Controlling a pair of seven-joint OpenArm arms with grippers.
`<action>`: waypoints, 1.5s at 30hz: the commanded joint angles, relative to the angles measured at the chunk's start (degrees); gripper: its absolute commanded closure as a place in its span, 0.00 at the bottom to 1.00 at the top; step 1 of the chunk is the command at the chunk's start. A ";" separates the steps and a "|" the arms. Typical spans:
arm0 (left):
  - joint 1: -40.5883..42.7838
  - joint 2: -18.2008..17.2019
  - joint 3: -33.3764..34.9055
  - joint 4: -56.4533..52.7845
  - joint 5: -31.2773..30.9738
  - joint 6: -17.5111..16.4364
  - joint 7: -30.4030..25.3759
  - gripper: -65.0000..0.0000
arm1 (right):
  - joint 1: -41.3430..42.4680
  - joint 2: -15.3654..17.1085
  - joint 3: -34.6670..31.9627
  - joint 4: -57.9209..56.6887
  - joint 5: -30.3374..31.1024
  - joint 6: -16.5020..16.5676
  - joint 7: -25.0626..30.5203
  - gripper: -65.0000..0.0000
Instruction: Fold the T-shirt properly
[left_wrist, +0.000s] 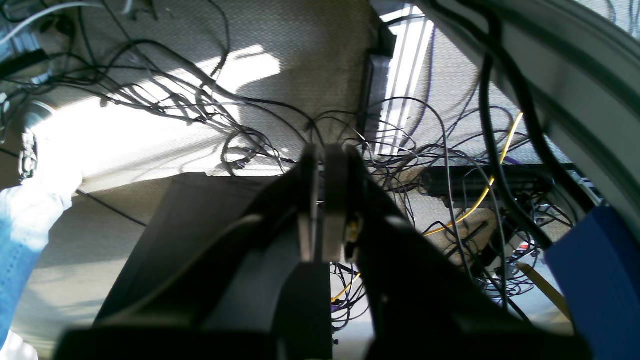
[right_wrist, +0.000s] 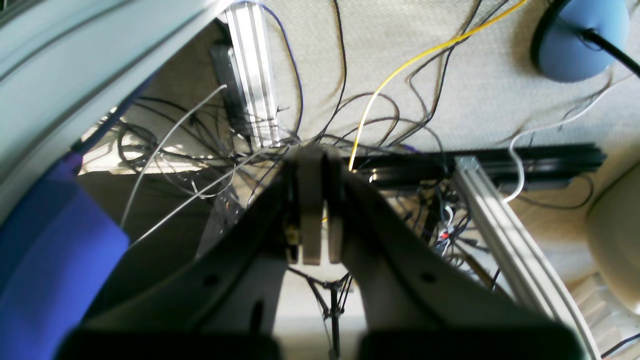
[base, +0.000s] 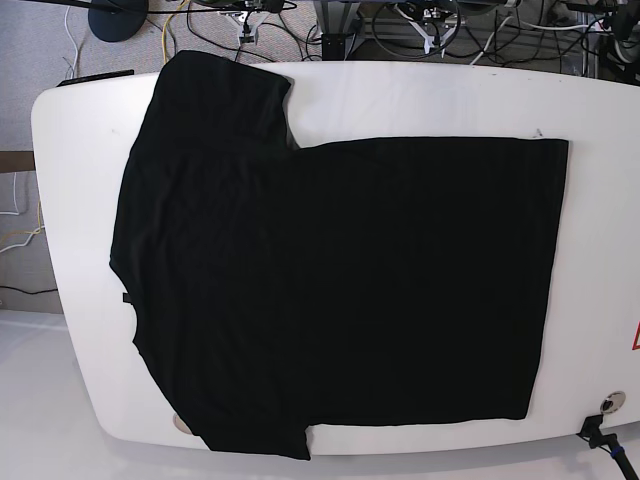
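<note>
The T-shirt (base: 330, 280) lies spread flat on the white table (base: 420, 100) in the base view, plain black side up, collar toward the left and hem toward the right, one sleeve at the top left and one at the bottom. Both gripper tips show at the top edge of the base view. My left gripper (left_wrist: 322, 155) is shut with nothing between its fingers, looking down at the cable-strewn floor beyond the table's edge. My right gripper (right_wrist: 317, 152) is shut and empty as well, over floor and cables. No cloth shows in either wrist view.
The table's rounded rim (left_wrist: 575, 65) crosses the left wrist view's upper right and the right wrist view's upper left. Below lie tangled cables (left_wrist: 210, 100), aluminium frame bars (right_wrist: 505, 245) and a blue round stand base (right_wrist: 580, 40). A small fitting (base: 610, 402) sits at the table's lower right.
</note>
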 joint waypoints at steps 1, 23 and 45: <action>0.30 -0.03 0.01 0.78 -0.43 -0.38 0.61 0.99 | -0.05 0.13 -0.19 -0.03 0.11 0.94 0.62 0.98; 0.51 -0.34 0.01 0.55 -0.46 -0.36 0.60 0.99 | -0.61 0.32 -0.56 -0.11 0.05 1.00 0.53 0.99; 2.74 -1.59 0.38 4.43 -0.33 -0.84 1.97 1.00 | -1.37 0.38 -0.54 0.12 0.18 1.76 0.40 1.00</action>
